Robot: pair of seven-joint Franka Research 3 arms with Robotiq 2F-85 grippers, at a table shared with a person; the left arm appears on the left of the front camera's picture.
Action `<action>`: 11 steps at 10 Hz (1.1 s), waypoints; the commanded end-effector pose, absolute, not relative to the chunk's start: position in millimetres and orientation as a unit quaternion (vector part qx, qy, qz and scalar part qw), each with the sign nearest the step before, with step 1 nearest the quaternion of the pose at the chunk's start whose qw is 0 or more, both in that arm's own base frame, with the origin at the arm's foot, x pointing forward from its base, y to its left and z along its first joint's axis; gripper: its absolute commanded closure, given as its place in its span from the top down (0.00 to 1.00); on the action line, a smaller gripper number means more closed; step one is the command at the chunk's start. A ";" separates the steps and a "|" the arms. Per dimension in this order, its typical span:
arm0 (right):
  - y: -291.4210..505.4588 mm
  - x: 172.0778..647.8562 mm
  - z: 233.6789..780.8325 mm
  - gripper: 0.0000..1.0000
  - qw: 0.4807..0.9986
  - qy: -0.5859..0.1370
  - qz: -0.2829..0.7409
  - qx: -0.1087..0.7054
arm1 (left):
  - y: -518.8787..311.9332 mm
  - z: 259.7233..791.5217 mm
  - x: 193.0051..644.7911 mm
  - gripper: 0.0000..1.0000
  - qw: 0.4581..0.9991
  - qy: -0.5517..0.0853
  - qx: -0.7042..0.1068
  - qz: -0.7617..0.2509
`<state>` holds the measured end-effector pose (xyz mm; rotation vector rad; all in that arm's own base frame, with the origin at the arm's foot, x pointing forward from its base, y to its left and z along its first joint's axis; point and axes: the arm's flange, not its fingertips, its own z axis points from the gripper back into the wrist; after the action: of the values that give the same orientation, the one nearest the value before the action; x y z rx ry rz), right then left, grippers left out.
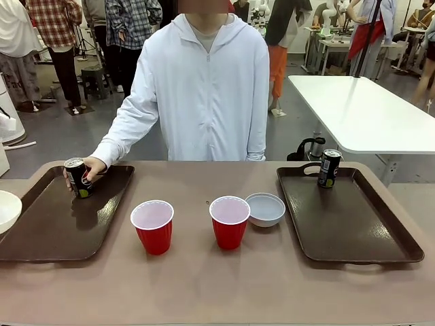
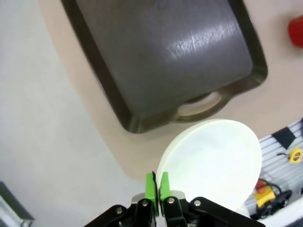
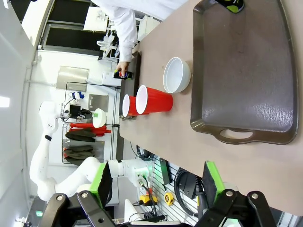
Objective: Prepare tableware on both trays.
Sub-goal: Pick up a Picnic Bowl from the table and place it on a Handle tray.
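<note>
The left hand (image 2: 157,185) pinches a white bowl (image 2: 213,161) (by its rim) beside a tray (image 2: 165,47); the right hand (image 3: 156,182) gapes wide.

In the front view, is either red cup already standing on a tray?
No, the left red cup and the right red cup both stand on the bare table between the left tray and the right tray.

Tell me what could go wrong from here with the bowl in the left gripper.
The left gripper pinches the white bowl by its rim alone, so it might tilt or slip out before reaching the left tray. The person's hand is on the drink can standing on that tray, so lowering the bowl there could bump the hand or knock the can over.
</note>
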<state>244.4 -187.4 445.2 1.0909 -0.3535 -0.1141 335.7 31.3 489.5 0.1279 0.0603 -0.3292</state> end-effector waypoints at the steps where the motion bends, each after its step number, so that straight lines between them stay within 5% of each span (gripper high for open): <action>1: -187.1 244.8 445.2 1.00 0.833 -0.175 -0.048 0.522 | 18.4 470.8 367.0 0.00 0.988 0.008 0.039 -0.150; 6: -187.1 244.8 445.2 1.00 0.833 -0.175 -0.048 0.522 | -18.0 374.6 434.8 0.00 0.991 -0.057 -0.001 -0.124; 10: -187.1 244.8 445.2 1.00 0.833 -0.175 -0.048 0.522 | -1.5 356.6 451.1 0.00 0.993 -0.072 -0.042 -0.088; 11: -187.1 244.8 445.2 1.00 0.833 -0.175 -0.048 0.522 | 0.1 358.4 450.8 0.62 0.993 -0.066 -0.047 -0.088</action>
<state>244.3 -187.4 445.3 1.0907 -0.3536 -0.1140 448.5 -3.1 354.7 -0.0625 -0.1357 -0.1593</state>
